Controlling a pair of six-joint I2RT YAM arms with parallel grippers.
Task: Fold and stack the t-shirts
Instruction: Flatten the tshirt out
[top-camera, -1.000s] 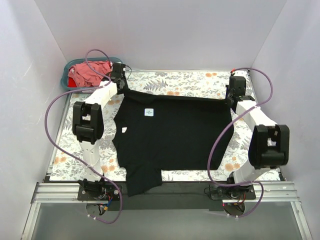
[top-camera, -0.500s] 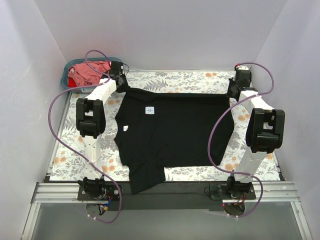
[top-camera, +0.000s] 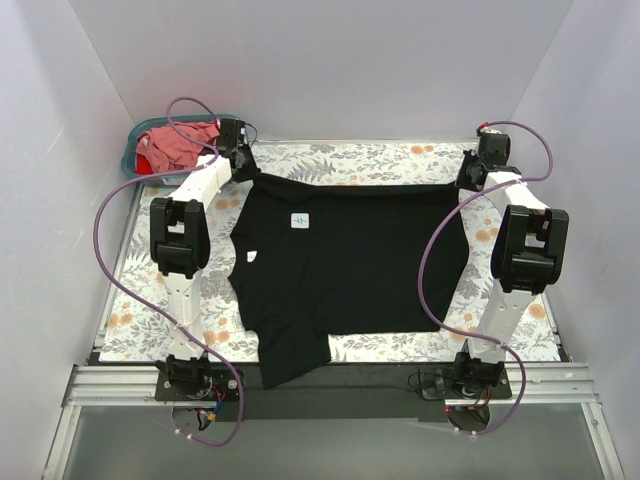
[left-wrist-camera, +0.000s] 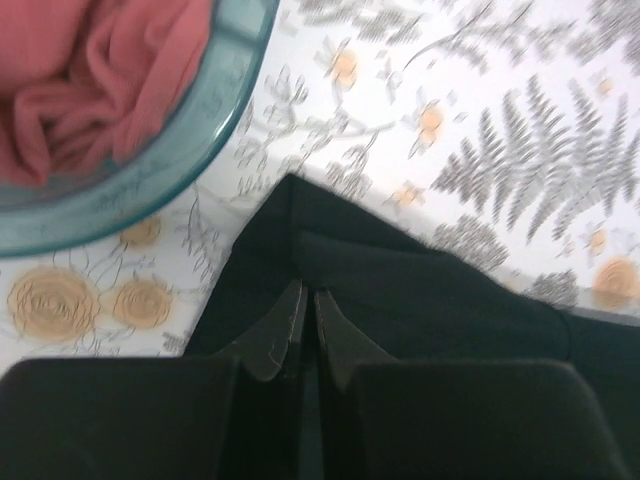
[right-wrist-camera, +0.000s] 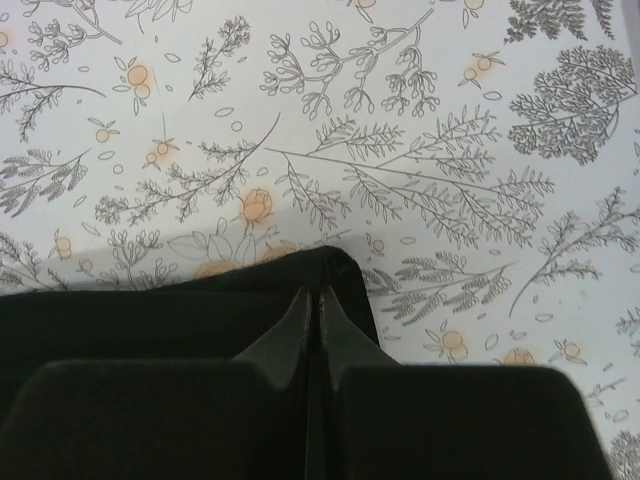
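Where the table meets its near edge, a bare metal rail (top-camera: 330, 385) carries both arm bases, and one short sleeve (top-camera: 290, 350) of the black t-shirt (top-camera: 350, 260) drapes over that edge at near left.

- Black t-shirt: matte soft cloth, spread flat and broad over the middle of the table. A small white chest mark (top-camera: 298, 221) sits left of centre and a smaller white patch (top-camera: 249, 258) lies nearer the left side.
- Table cover (top-camera: 340, 160): pale cloth printed with grey ferns and orange flowers, showing on all sides of the shirt.
- Purple cables (top-camera: 105, 250) loop beside each white arm.
- Far edge of the shirt: runs as a fairly straight line from left to right, with a claw at each end.
- Left gripper (left-wrist-camera: 303, 295): clenched on the far-left corner of the shirt. The dark tapered fingers (left-wrist-camera: 275, 335) are pressed almost together over a doubled, pointed fold of black cloth.
- Right gripper (right-wrist-camera: 312, 295): likewise pinched shut on the far-right corner, where the cloth rounds off in a soft rolled edge on the print.
- Far left corner: a teal plastic basket (left-wrist-camera: 215, 130) with a rounded, glossy rim, just beside the left claw, apart from the black cloth. It holds crumpled dusty pink and red shirts (left-wrist-camera: 90, 70), heaped in deep folds.
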